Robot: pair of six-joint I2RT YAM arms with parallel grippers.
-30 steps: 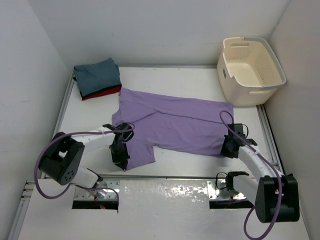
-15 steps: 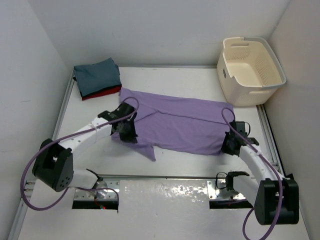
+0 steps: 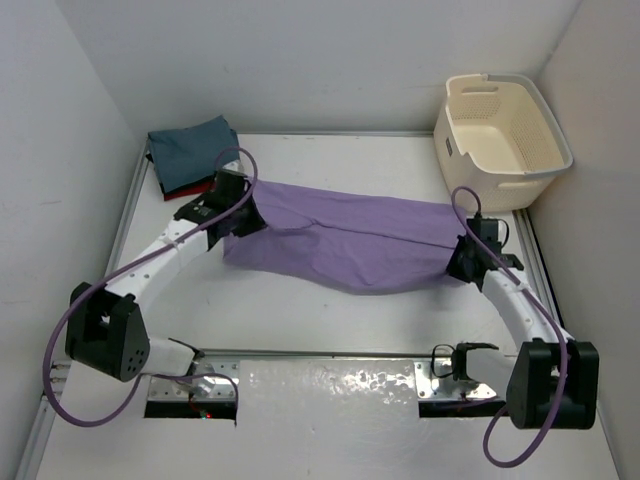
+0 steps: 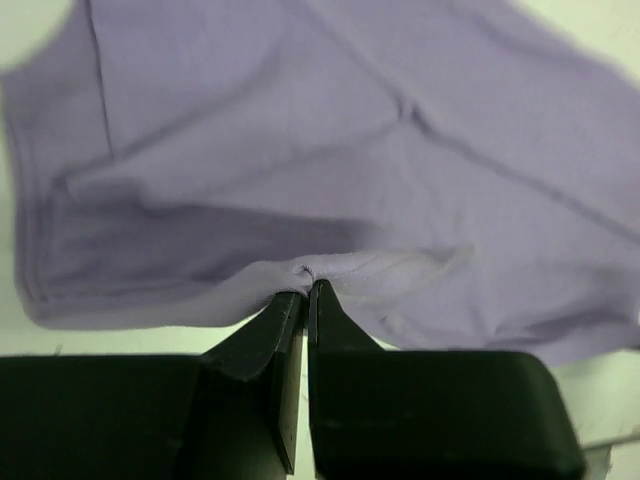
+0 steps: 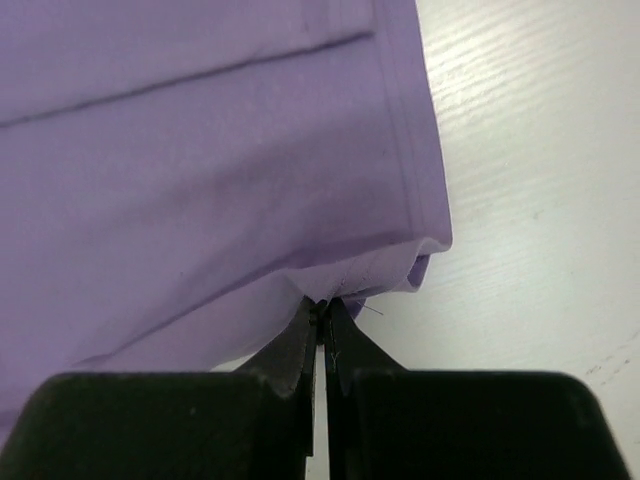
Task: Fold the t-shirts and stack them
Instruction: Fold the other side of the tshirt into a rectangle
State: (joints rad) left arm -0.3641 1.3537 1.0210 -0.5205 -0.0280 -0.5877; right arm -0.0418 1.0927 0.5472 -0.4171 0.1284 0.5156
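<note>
Both arms had swung away from their bases since a second before, carrying the near edge of the soft lavender purple cloth t-shirt up and over toward the far side of the white table. The left arm had travelled much farther than the right. The left gripper was clenched on a small pucker of the lavender cloth, as was the right gripper, whose jaws were pressed together at the hemmed corner. The shirt lay across the middle of the table, drawn into a long band between the two holds, with its lower edge sagging in a curve at the centre. Each grip took only a thin nip of fabric, so any pull apart could have tugged an edge free and dropped the fold half made. Because the left side sat farther back than the right, the fold line risked running skewed, leaving the edges mismatched when laid down. The slack middle could have bunched or creased under itself if lowered without tension. The left gripper also sat just beside the slate blue-grey folded shirt lying on the red folded shirt, and further travel that way might have nudged that stack. The cream perforated plastic tub stood near the right arm but apart from it.
</note>
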